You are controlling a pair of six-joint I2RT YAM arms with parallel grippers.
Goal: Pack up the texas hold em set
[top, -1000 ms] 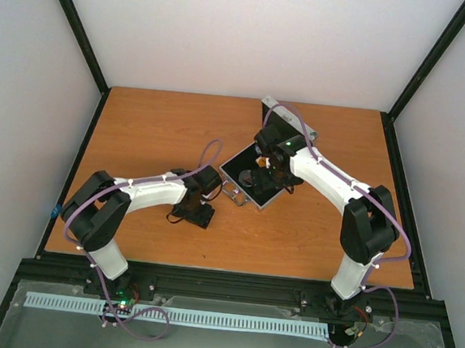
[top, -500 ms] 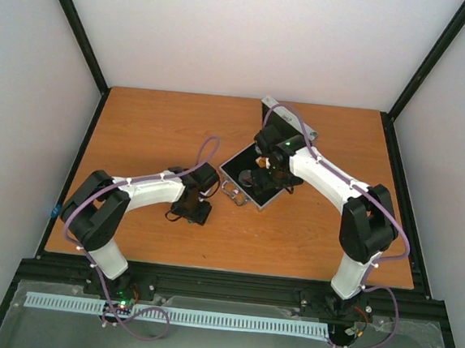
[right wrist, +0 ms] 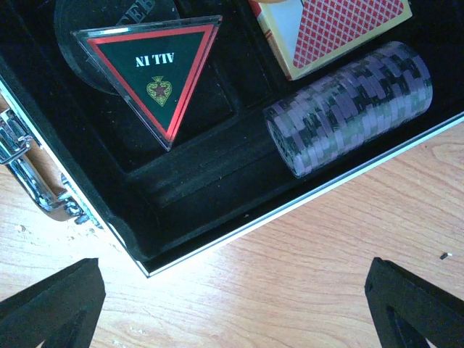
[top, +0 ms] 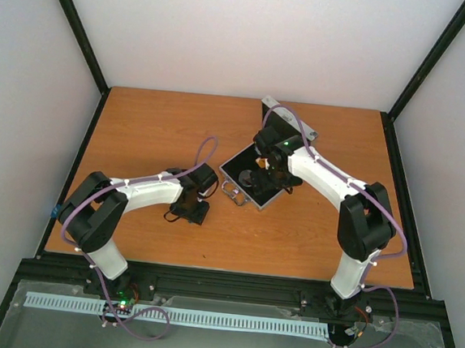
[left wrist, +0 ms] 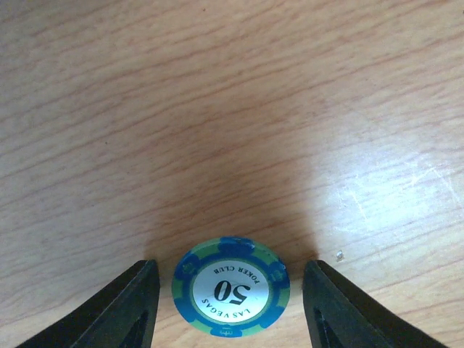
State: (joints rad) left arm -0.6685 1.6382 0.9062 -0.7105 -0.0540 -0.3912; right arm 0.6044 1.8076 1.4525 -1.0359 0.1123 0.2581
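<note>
While the aluminium case is lying open near the middle of the table, we are working on what looks like one of the last loose pieces. Our left gripper is hovering low over a blue-and-green poker chip marked 50. The chip is lying flat on the wood, well apart from the case. Our fingers are standing released on either side of it, with bare wood showing between each pad and the chip's rim, so we are not gripping it yet.

Our right gripper is hanging over the case's near edge with its fingers spread wide and nothing between them.

Inside the black lining we are seeing the green-and-red ALL IN triangle resting partly over a dark disc. We are also seeing the red-backed card pack and a row of purple-and-black chips lying on edge in their groove. The metal handle is sticking out at the side.

We are judging the packing to be well advanced. We are expecting the remaining work to be gripping this chip, carrying it to the case, and shutting the lid. Whether other pieces are lying loose, the overhead view is too small to tell.
</note>
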